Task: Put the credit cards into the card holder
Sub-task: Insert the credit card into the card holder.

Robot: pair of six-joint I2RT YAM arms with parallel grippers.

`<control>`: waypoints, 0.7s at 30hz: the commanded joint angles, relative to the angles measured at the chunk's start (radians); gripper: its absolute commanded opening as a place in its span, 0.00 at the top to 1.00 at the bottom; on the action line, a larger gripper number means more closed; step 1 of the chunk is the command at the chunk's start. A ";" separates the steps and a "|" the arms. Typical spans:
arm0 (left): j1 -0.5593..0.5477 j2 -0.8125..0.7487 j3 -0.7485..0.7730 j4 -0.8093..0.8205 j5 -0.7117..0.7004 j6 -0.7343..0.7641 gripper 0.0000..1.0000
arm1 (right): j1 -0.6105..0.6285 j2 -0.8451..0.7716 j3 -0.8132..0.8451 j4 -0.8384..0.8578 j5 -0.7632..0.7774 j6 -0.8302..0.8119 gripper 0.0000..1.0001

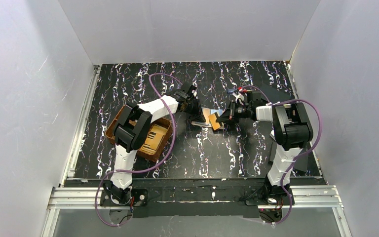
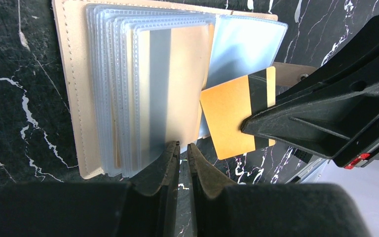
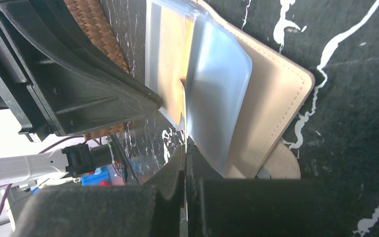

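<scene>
Right pincer (image 3: 185, 148): clenched on gold credit card (image 2: 229, 118); card holder (image 2: 74, 89) just ahead. Left pincer (image 2: 181, 148): nearly closed at holder's edge; grip indeterminate.

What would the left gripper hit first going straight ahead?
The left gripper would meet the holder's clear sleeves almost at once; they look just beyond its tips, though depth is unclear.
</scene>
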 commanded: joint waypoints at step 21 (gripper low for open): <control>0.010 -0.001 -0.008 -0.054 -0.013 0.033 0.90 | 0.042 0.116 0.015 0.419 0.001 0.294 0.99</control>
